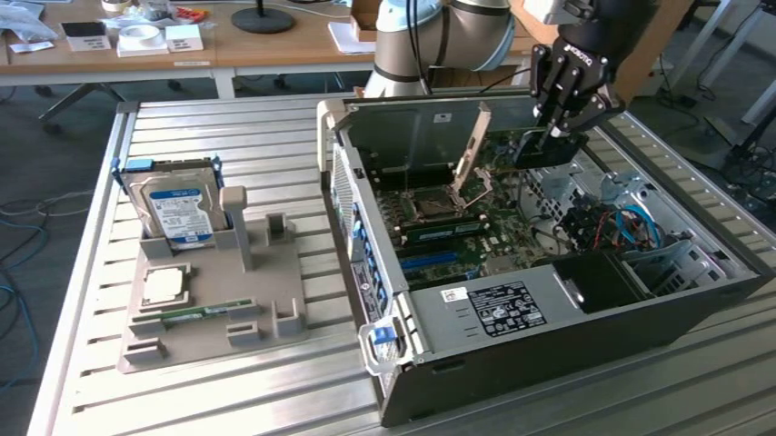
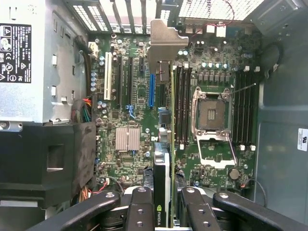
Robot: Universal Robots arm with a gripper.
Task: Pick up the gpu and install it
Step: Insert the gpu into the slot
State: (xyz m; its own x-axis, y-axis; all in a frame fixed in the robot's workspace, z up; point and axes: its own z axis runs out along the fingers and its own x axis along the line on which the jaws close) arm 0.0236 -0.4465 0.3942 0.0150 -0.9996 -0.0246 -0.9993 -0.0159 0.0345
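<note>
The pincer (image 1: 561, 133) is pinching the gpu (image 2: 162, 178) edge-down (bracket toward the case's (image 1: 582, 338) rear), so its lower edge is facing the motherboard (image 2: 192, 166).

It's bright in here, with soft, even light washing the ribbed metal surface (image 1: 243, 400), whose slats give back a pale sheen. The open computer case (image 1: 546, 363) holds shadow in its deep corners, and its black outer wall shows little detail. In the wrist view the motherboard (image 2: 130, 96) is evenly lit, the pale bracket of the gpu (image 2: 161, 43) gleams, and the tool (image 2: 166, 207) sits dark in the foreground.
</note>
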